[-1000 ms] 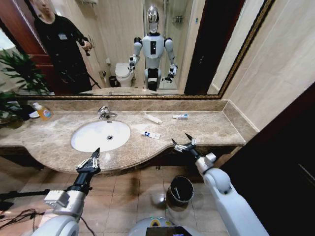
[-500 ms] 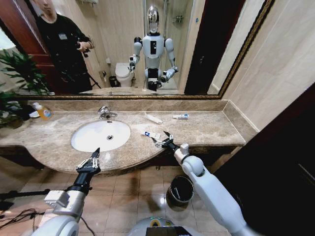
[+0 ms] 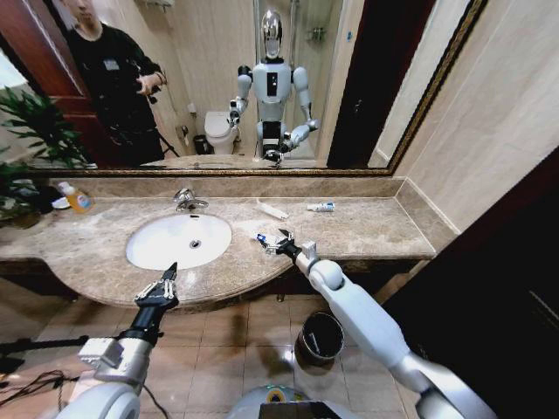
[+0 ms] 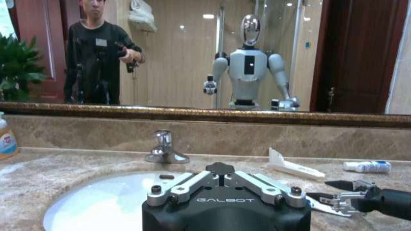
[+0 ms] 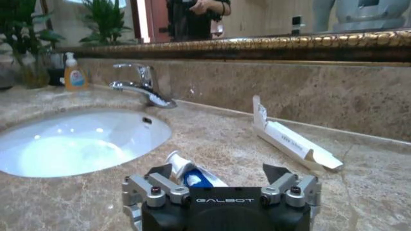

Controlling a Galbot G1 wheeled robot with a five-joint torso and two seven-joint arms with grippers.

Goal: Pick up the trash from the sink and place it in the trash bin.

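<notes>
A blue-white tube (image 3: 265, 237) lies on the marble counter right of the white oval sink (image 3: 148, 253). My right gripper (image 3: 277, 243) is open and low over the counter, right at this tube. In the right wrist view the tube (image 5: 190, 173) lies between the open fingers (image 5: 276, 172), nearer to one of them. A white toiletry box (image 3: 272, 210) and a small white tube (image 3: 320, 207) lie farther back by the mirror. The black trash bin (image 3: 321, 339) stands on the floor under the counter's right part. My left gripper (image 3: 159, 285) is shut and hangs in front of the counter edge.
A chrome tap (image 3: 186, 200) stands behind the basin. An orange bottle (image 3: 77, 199) and a plant (image 3: 26, 131) sit at the counter's far left. The mirror behind shows a person and the robot's reflection. A dark door (image 3: 515, 262) is at the right.
My right arm has swung left from the counter's front edge and reached onto the counter to the blue-white tube. The left arm has not moved.
</notes>
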